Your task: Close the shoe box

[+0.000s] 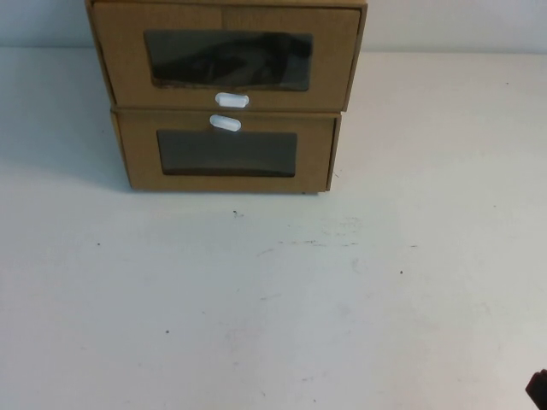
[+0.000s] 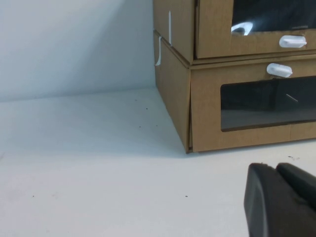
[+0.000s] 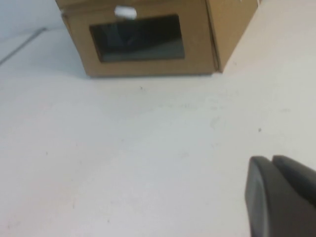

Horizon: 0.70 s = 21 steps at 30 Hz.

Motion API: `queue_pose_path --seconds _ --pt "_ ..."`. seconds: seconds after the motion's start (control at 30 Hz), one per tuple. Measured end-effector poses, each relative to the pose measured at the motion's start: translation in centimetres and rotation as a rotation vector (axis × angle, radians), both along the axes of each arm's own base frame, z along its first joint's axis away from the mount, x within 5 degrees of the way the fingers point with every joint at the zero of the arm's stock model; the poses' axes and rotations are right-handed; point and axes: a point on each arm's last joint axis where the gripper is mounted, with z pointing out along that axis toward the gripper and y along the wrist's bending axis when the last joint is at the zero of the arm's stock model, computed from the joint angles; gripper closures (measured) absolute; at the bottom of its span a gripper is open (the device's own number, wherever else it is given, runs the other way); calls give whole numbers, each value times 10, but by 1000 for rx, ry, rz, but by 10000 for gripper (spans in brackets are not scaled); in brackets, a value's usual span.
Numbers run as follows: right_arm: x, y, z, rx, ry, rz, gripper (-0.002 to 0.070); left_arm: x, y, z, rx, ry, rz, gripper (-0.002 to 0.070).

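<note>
Both grippers are kept low over the white table, well apart from the boxes: the left gripper and the right gripper are each seen only partly, so neither grip can be told. Farther off, the shoe box is stacked on the lower box.

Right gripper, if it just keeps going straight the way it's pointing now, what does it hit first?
Likely the lower cardboard box under the shoe box. The right gripper points across bare table toward its windowed front, nothing between. Depth is unclear. The left gripper sits off to the side.
</note>
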Motion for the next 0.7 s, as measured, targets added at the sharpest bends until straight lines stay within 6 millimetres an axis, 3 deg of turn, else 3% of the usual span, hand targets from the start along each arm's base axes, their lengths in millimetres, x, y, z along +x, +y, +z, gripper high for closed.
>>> queue_pose_path --seconds 0.37,0.57,0.7 --pt "-5 -1 -18 -103 178 23 688 0 0 0 0 0 0 678" --pt "-3 -4 -16 -185 99 5 688 0 0 0 0 0 -2 678" --pt "1 -13 -10 -162 26 -152 688 0 0 0 0 0 -2 678"
